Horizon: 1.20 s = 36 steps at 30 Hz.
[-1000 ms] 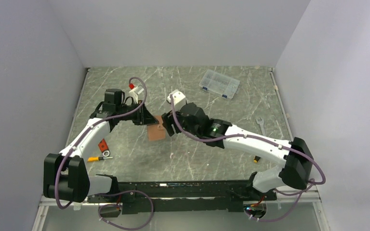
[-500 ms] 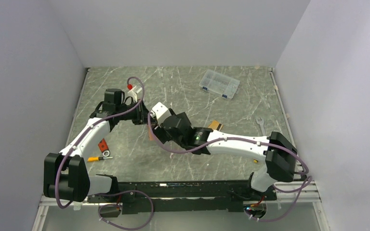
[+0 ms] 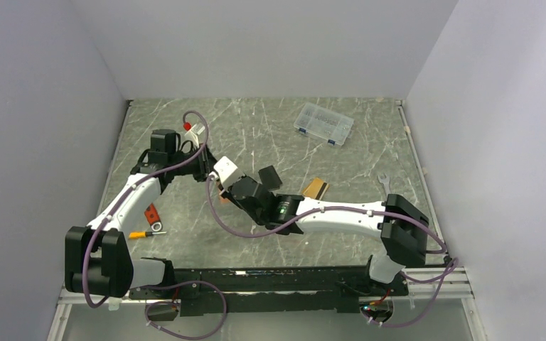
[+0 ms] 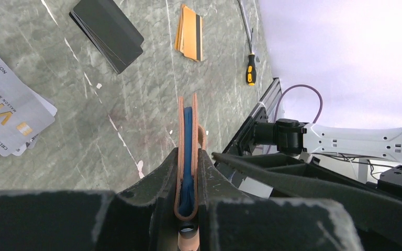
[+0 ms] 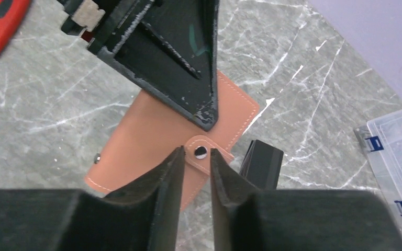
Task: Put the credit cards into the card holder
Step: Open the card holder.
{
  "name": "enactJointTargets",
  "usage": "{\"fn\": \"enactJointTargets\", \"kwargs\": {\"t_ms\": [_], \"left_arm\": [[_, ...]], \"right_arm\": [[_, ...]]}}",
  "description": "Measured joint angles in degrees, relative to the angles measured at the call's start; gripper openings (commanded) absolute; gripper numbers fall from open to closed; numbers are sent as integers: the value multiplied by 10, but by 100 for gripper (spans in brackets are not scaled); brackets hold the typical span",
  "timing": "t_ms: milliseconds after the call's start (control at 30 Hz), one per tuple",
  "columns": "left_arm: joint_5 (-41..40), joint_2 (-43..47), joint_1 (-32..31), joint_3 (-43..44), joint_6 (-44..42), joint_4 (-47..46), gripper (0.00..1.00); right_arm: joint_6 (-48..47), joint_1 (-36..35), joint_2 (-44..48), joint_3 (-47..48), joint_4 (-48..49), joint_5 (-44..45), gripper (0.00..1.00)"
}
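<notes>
Leather shows between the closed fingers of the left gripper: it is clamped on the card holder, held folded and edge-on above the table. From the left wrist, a blue lining sits between the two tan walls; whether a card is inside, I cannot tell. The right gripper is drawn in narrow, its tips either side of the snap stud on the holder's tab. Whether they are pinching the tab or only flanking it is unclear.

On the table beyond lie the credit cards: a silver-grey card marked VIP, and further off orange-gold cards with a black stripe. A black stack lies between them. Near the back sits a clear compartment box, its contents too small to make out.
</notes>
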State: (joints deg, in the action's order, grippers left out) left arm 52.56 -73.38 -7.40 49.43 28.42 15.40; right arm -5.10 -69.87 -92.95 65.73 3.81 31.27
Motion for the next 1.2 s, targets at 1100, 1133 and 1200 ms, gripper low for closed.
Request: {"fn": "enactJointTargets", "kwargs": {"t_ms": [1100, 1133, 1200], "left_arm": [[30, 4, 19, -15, 57, -53, 0], [31, 5, 19, -15, 57, -51, 0], [35, 6, 19, -15, 57, -48, 0]], "right_arm": [[-48, 1, 0, -56, 172, 139, 0], [-44, 5, 1, -56, 171, 143, 0], [-33, 16, 5, -57, 168, 150, 0]]}}
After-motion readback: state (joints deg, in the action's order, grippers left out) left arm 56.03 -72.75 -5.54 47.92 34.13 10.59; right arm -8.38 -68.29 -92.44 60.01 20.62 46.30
